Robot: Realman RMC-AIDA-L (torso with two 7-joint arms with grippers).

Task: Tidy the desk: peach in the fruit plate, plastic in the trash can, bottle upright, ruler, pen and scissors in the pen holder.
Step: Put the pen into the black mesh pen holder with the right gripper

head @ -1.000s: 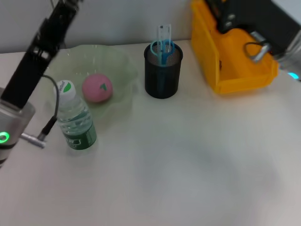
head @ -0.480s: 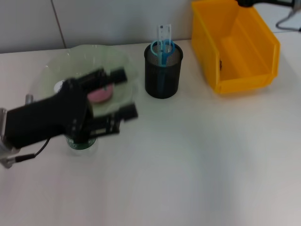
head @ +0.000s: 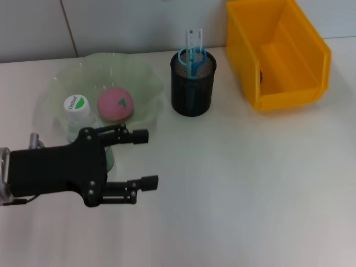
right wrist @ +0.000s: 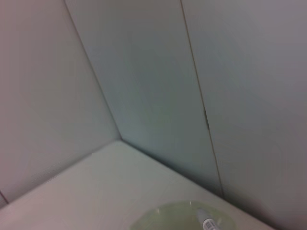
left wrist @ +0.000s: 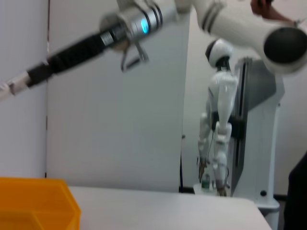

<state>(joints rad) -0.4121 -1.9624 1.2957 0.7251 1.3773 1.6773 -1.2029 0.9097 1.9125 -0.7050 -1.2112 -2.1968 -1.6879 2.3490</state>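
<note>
Head view. Matte white desk (head: 233,183). Translucent pale green fruit plate (head: 139,75) with a ruffled rim at back left; the fuzzy pink peach (head: 115,103) lies in it. Clear bottle (head: 78,111) with white cap stands upright at the plate's near-left edge, its lower half hidden behind the black left gripper (head: 143,158). That gripper hovers well above the desk at the near left, fingers spread wide apart, nothing between them. Black wire-mesh pen holder (head: 192,89) stands mid-back, with the light blue scissors (head: 192,58) and clear ruler (head: 194,39) sticking up out of it; pen not made out. Glossy yellow trash can (head: 278,55) at back right, well apart from the holder.

Half a second ago the left gripper lay over the plate and bottle; now it sits nearer and lower, clear of the peach.

Left wrist view. Corner of the trash can, grey wall, the right arm raised high.

Right wrist view. Wall panels, plate rim, tip of the white pen held by the right gripper. Right gripper itself unseen.
</note>
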